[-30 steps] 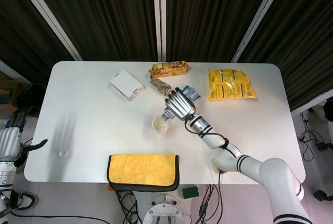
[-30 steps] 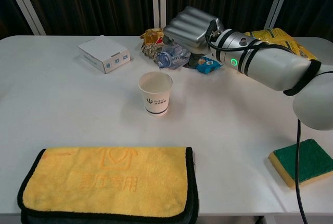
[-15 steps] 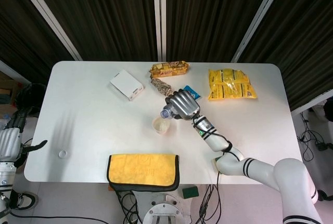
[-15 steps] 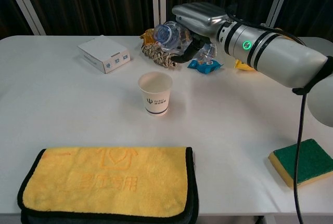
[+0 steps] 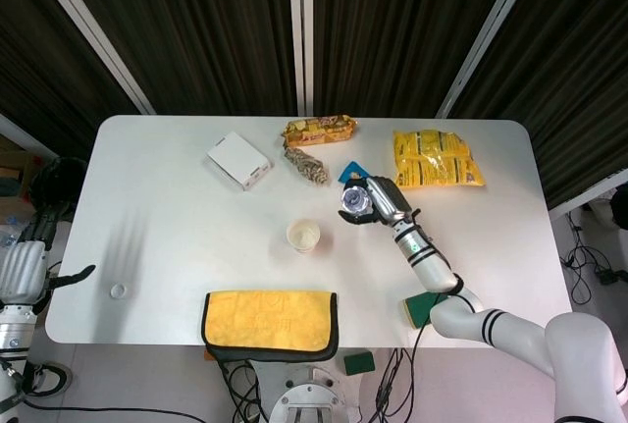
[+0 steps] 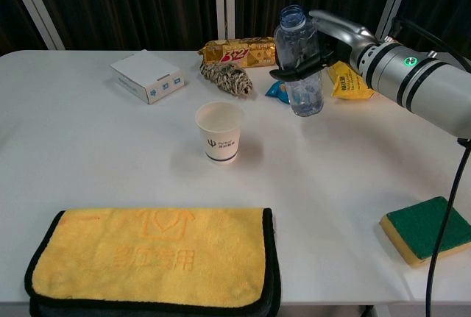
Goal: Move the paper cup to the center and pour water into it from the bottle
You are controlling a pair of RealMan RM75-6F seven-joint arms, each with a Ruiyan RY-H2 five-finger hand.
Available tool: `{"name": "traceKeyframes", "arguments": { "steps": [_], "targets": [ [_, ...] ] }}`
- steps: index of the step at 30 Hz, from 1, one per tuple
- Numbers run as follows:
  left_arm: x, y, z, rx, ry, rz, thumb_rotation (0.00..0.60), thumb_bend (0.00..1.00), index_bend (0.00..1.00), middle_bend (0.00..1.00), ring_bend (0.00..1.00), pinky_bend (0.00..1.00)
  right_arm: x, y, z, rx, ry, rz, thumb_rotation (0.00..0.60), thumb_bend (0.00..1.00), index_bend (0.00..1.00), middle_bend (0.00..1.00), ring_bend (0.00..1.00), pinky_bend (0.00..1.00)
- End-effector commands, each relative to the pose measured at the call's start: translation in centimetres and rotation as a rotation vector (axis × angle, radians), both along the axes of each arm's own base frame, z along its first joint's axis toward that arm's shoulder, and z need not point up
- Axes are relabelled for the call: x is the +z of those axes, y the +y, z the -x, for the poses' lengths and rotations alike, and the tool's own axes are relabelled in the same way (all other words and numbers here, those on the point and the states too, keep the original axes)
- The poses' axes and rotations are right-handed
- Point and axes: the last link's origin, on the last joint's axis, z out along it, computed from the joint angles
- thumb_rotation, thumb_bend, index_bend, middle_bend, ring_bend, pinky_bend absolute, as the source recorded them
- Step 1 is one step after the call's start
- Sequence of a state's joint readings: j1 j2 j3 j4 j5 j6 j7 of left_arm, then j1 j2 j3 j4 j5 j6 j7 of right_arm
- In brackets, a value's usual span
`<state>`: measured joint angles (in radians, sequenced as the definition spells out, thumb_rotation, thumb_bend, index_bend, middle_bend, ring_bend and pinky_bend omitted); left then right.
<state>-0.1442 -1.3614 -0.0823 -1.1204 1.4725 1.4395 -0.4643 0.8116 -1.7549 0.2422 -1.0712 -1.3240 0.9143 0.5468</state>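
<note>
The right hand (image 6: 324, 56) grips the uncapped bottle (image 6: 298, 59) upright, right of the paper cup (image 6: 219, 132) mid-desk; set down carelessly, it could tip and spill

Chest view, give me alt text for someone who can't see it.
The robot's right hand holds a clear water bottle upright, cap off, to the right of and behind a paper cup standing on the white table. Behind lie a white box and snack packets; a yellow cloth and green sponge lie in front.
</note>
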Motion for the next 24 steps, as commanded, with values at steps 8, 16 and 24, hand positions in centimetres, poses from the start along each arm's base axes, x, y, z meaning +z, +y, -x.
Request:
{"name": "traceKeyframes", "arguments": {
  "steps": [8, 16, 24],
  "targets": [
    [-0.3, 0.3, -0.3, -0.009, 0.009, 0.007, 0.600, 0.05, 0.05, 0.09, 0.01, 0.17, -1.8, 1.4, 3.6, -0.041, -0.253, -0.138, 0.600, 0.35, 0.76, 0.61, 0.49, 0.48],
    [-0.2, 0.2, -0.4, -0.003, 0.037, 0.005, 0.600, 0.05, 0.05, 0.09, 0.01, 0.17, -3.2, 2.8, 4.1, 0.030, -0.279, -0.104, 0.600, 0.35, 0.73, 0.61, 0.46, 0.46],
    [-0.3, 0.1, -0.2, 0.003, 0.031, 0.005, 0.600, 0.05, 0.05, 0.09, 0.01, 0.17, -4.0, 2.8, 5.3, -0.006, -0.269, -0.119, 0.600, 0.34, 0.72, 0.61, 0.44, 0.44]
  ]
}}
